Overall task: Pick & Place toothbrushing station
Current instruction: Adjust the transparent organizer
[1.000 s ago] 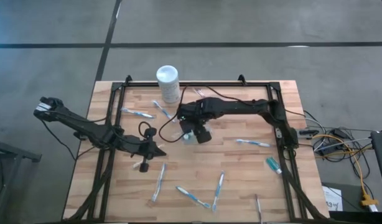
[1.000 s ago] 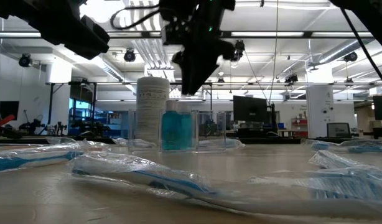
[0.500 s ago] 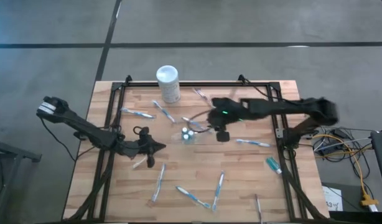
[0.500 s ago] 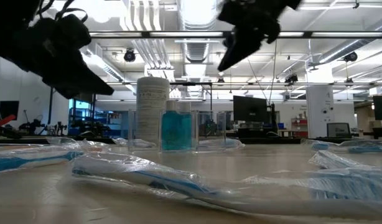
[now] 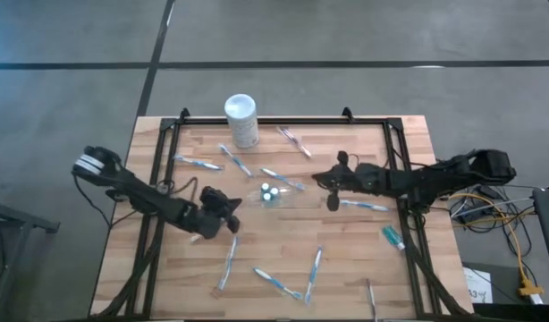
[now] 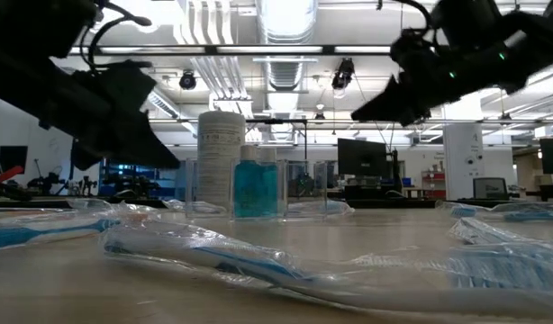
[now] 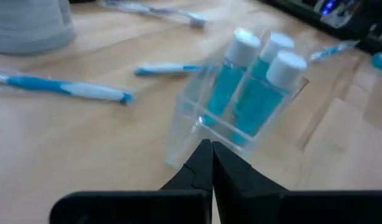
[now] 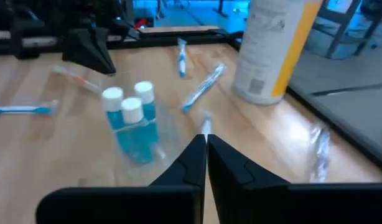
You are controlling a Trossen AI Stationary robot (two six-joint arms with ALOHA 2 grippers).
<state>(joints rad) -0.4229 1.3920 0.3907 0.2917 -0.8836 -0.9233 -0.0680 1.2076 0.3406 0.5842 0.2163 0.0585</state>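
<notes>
On the left of the wooden table [image 5: 346,259] the left gripper [image 5: 230,213] hangs low with its fingers pressed tight together and nothing between them, its tip pointing toward the middle of the table. There, in the middle, stands the clear holder [image 5: 270,194], upright and untouched, well apart from both grippers. From above it shows only as a small glassy square with white dots; the left wrist view makes those out as three blue bottles [image 7: 256,93] with white caps standing inside its see-through walls, and the table-level view shows the blue liquid side-on in front of the white canister [image 6: 222,162]. That canister stands at the far edge of the table; only the right wrist view shows the yellow band down its side, and the print on its label is too small to read. Wrapped toothbrushes [image 5: 228,261] lie scattered all around. To the right of the holder the right gripper [image 5: 333,186] hovers, fingers likewise closed on nothing, its arm stretched in from the table's right edge.
</notes>
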